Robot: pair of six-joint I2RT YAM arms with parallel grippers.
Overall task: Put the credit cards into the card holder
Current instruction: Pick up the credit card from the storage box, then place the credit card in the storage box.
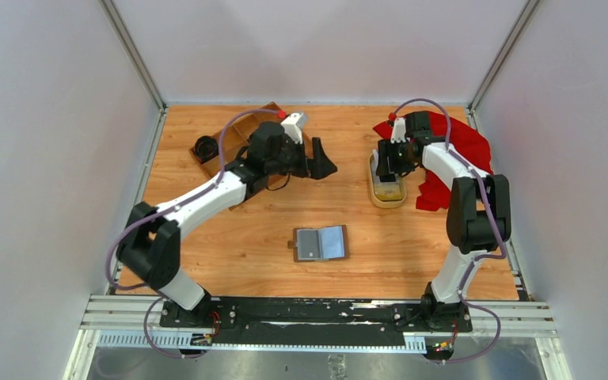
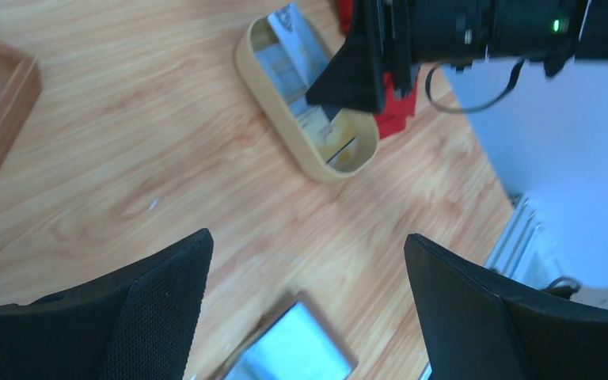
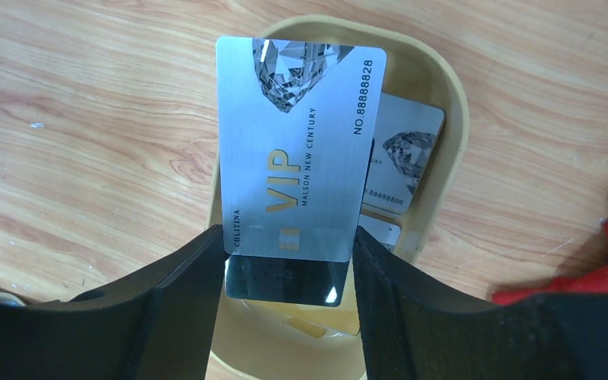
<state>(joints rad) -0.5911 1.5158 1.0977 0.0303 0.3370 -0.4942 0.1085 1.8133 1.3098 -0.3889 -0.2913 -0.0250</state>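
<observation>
Silver VIP card (image 3: 293,150) pinched upright in the right gripper (image 3: 285,247) above the yellow dish (image 3: 453,142), other cards (image 3: 405,158) lying inside; open card holder (image 1: 321,243) lies nearer the arm bases than the dish; red cloth (image 1: 461,146) just beside the dish; left gripper (image 1: 322,162), jaws spread, hovers to the dish's left.

The top view looks down from behind both arms over the whole surface (image 1: 245,253). The left wrist view looks from high up past the left hand (image 2: 305,245), with the dish (image 2: 317,170) beyond its fingertips and the holder (image 2: 293,348) between them. The right wrist view hangs close over that dish, the card (image 3: 293,150) in the right hand (image 3: 285,245) mid-frame.
</observation>
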